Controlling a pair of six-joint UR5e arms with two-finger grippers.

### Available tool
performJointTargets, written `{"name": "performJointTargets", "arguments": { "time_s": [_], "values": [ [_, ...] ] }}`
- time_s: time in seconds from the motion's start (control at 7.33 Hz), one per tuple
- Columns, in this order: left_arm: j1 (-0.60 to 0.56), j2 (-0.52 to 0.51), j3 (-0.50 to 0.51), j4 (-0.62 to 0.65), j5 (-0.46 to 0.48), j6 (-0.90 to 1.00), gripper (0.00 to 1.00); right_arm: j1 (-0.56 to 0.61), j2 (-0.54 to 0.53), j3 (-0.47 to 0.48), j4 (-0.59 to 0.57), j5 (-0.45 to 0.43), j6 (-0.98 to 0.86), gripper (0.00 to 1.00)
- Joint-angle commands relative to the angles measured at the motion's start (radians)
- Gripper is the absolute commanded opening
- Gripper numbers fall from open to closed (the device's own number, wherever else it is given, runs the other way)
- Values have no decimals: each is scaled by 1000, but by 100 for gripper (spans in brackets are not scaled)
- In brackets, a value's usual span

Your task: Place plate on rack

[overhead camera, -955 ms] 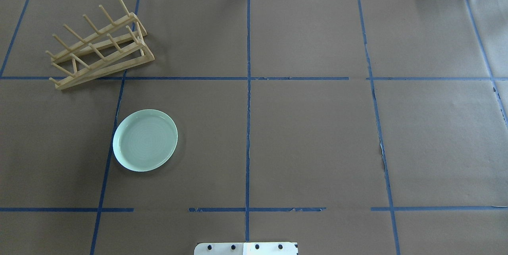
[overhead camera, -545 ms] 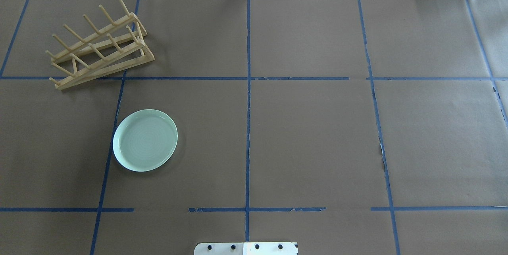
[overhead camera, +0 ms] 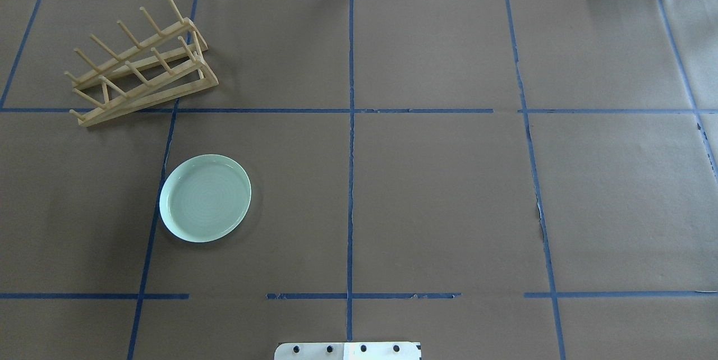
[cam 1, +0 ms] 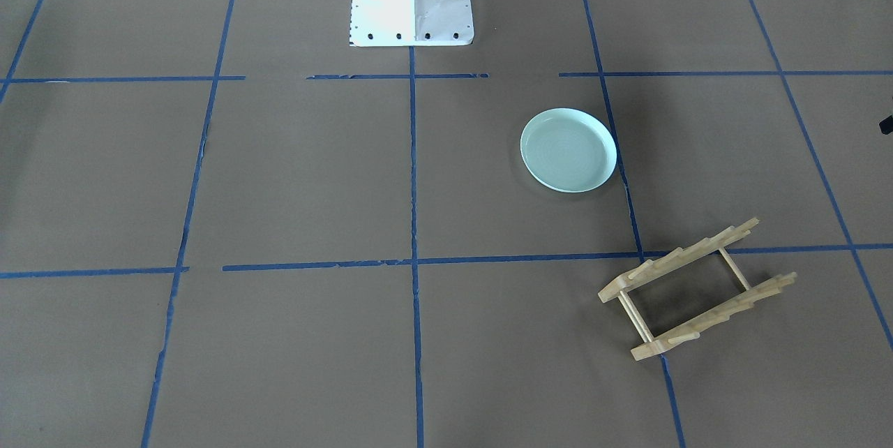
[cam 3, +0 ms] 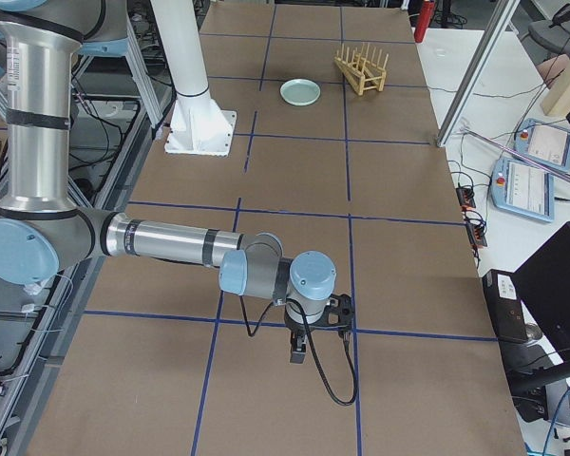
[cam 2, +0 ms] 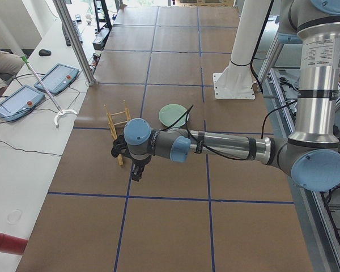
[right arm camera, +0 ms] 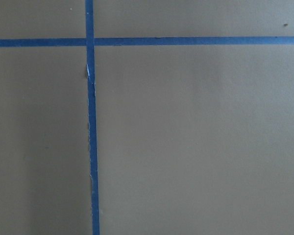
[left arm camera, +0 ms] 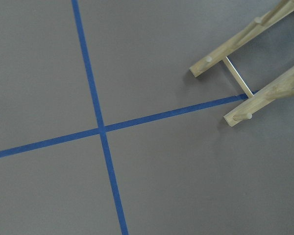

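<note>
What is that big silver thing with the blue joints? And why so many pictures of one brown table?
It is a robot with two long arms, each ending in a small hand. The pictures come from cameras above, across the table, at both ends, and on each wrist. On the table lie a green plate and a wooden rack, apart. The left hand hangs near the rack; the right hand hangs far from both. Neither holds anything.

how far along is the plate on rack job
Done: nothing yet. The plate lies flat on the table, apart from the rack, which is empty. In hand: nothing; the left gripper hangs near the rack's end, the right gripper far from both. Left: grasp the plate, lift it, slot it between the pegs.
</note>
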Motion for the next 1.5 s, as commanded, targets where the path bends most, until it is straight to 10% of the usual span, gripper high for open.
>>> {"name": "performJointTargets", "arguments": {
  "time_s": [0.0, 0.68, 1.09, 1.36],
  "values": [
    [105, -4, -100, -67, 4, -342, 100, 0, 0, 0, 1, 0, 0, 100],
    [530, -174, -251, -37, 202, -1215, 100, 0, 0, 0, 1, 0, 0, 100],
    [811, -456, -111, 246, 455, -1411, 99, 0, 0, 0, 1, 0, 0, 100],
    [894, -466, -67, 253, 479, -1413, 98, 0, 0, 0, 0, 0, 0, 100]
  ]
}}
